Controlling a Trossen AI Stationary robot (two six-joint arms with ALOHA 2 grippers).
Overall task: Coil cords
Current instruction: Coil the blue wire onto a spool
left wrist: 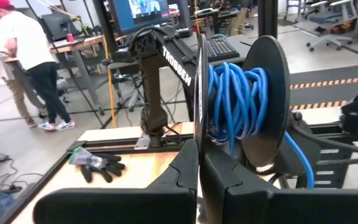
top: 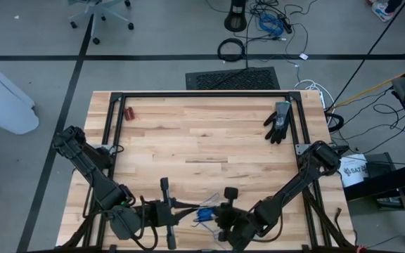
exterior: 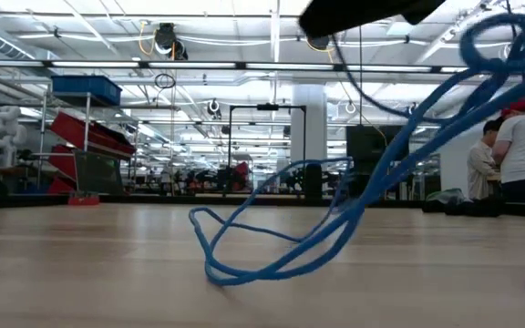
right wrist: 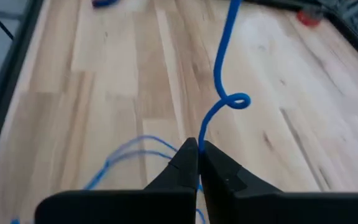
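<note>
**Blue cord pinched at right end effector, spool held at left**

Thin blue cord (right wrist: 219, 74), running out ahead of the right end effector (right wrist: 197, 163) across the tabletop (right wrist: 104, 81), kinked into one small loop just beyond the fingertips, more slack trailing beside and below. Clamped between the right fingers, tips together on the strand. Rest of the cord already wound as a thick bundle (left wrist: 235, 99) between two dark discs of a spool (left wrist: 267, 99), just ahead of the left end effector (left wrist: 199, 163), whose fingers stand pressed together on the near disc's edge. In the low view, free slack (exterior: 281, 246) draped in loose curves onto the wood and rising towards the arms.

Likely light, limp and springy: holds curls, tangles readily, slips through a loose pinch. Best taken on the bare strand close to the spool, short of the kink, under gentle tension. Black glove (top: 279, 121) far ahead of both end effectors, well apart.
</note>
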